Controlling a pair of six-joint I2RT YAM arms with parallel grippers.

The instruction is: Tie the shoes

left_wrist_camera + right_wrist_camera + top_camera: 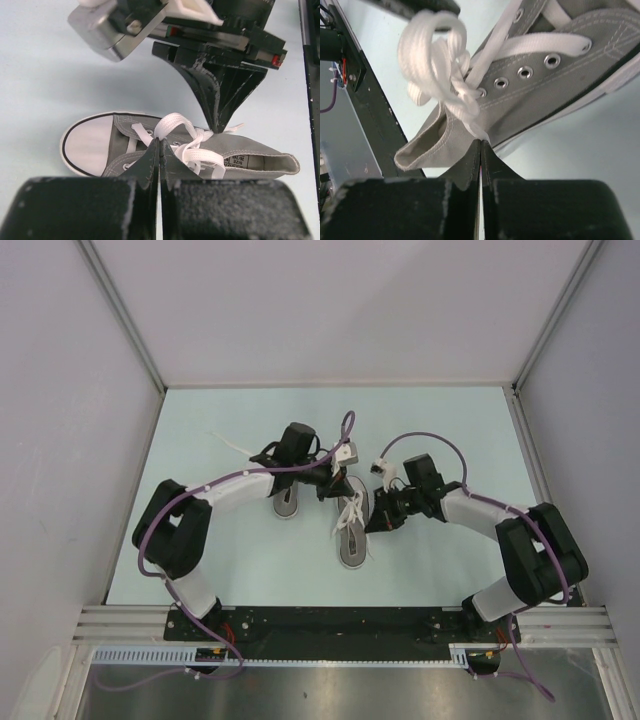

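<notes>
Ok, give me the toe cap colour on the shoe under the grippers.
White; the toe cap shows best in the left wrist view.

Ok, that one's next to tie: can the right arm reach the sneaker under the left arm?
Probably not cleanly: the left arm lies across that sneaker, and the middle sneaker sits between.

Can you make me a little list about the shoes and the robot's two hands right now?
shoe being tied: grey sneaker, white toe cap, between both grippers
other shoe: grey too, partly under the left arm
place: both on the pale table
laces: white, bunched in loose loops
left gripper: shut, tips at the laces
right gripper: shut on a strand of the laces
</notes>
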